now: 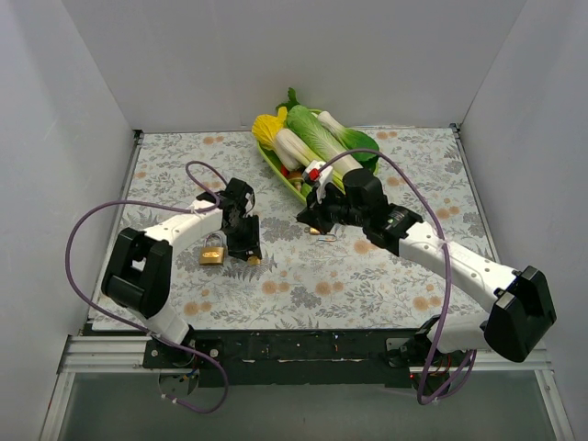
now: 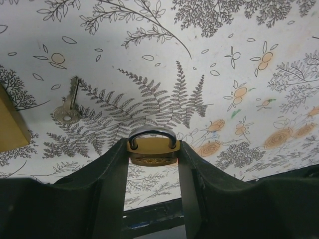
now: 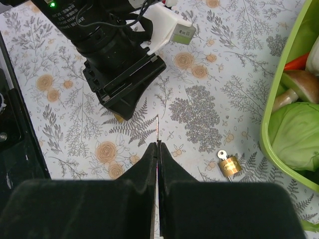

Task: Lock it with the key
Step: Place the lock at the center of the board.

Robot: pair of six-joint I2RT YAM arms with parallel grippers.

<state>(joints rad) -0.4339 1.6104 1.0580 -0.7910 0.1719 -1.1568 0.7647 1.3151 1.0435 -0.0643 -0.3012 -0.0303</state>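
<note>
**Risk of a skewed insertion**

Clamped in left gripper [image 2: 152,155], nearest: brass padlock [image 2: 151,145], shackle up. Pinched tight in right gripper [image 3: 157,149], at padlock's 2 o'clock: thin key blade [image 3: 157,130], edge-on. Could twist loose or jam if presented off-line to the padlock.

A flat surface [image 1: 386,276] fills the middle, covered by a pale cloth [image 1: 230,152] printed with grey ferns, leaves and orange flowers. Plain white walls box it in: the back wall [image 1: 294,55] at 12 o'clock, the left wall [image 1: 55,138] at 9 o'clock, the right wall [image 1: 542,138] at 3 o'clock. At 6 o'clock a black strip [image 1: 303,344] edges the surface, with an aluminium rail [image 1: 92,354] just beside it. The light is even and soft, and shadows are faint.
</note>
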